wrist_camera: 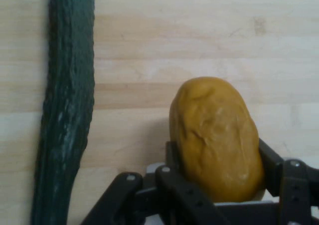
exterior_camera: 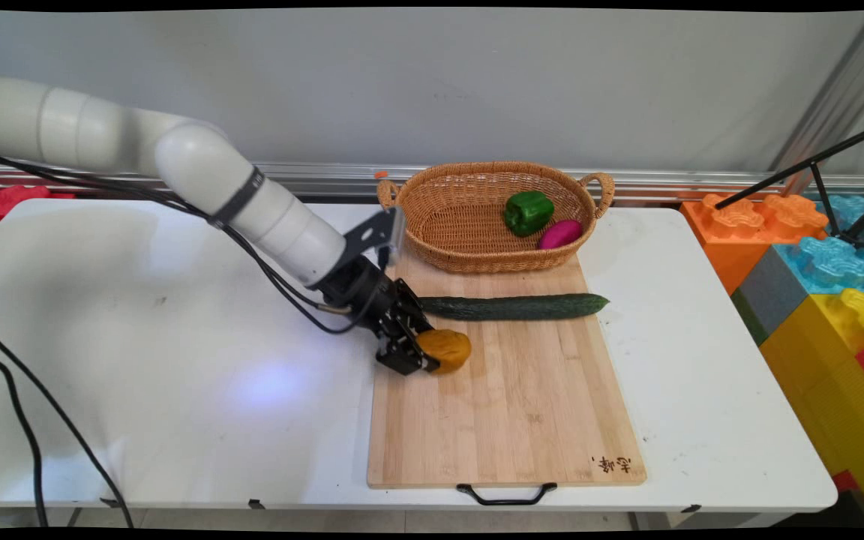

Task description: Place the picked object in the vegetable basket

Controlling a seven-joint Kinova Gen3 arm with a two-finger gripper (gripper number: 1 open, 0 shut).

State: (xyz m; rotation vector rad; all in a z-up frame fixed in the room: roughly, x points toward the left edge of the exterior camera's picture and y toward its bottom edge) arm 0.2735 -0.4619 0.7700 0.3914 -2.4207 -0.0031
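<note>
**Hand closed on the potato, low over the board**

The hand (exterior_camera: 432, 352) has its fingers (wrist_camera: 174, 177) closed round the near end of a potato (exterior_camera: 445, 350), one on each flank; the hand view shows the potato (wrist_camera: 217, 140) seated deep between them, its far end sticking out ahead of the hand. It sits at or just above the board (exterior_camera: 507, 405), near the board's left edge; whether it is touching the wood or slightly clear cannot be told.

To one side of the hand, close by and running roughly parallel to its reach in the hand view, lies a cucumber (wrist_camera: 67, 115). In the main view the cucumber (exterior_camera: 513, 306) lies across the board just beyond the hand, apart from the potato. Further beyond it stands a basket (exterior_camera: 469, 251) holding a green pepper (exterior_camera: 528, 211) and a purple vegetable (exterior_camera: 560, 234).

As a judgement on handling: the potato is rounded and smooth-skinned, so the grip should stay firm and square across its width, or it may roll or squeeze out forward. Any move from here is best made straight up first, since a sideways sweep toward the cucumber could knock it. The board rests on the worktop (exterior_camera: 177, 375).
</note>
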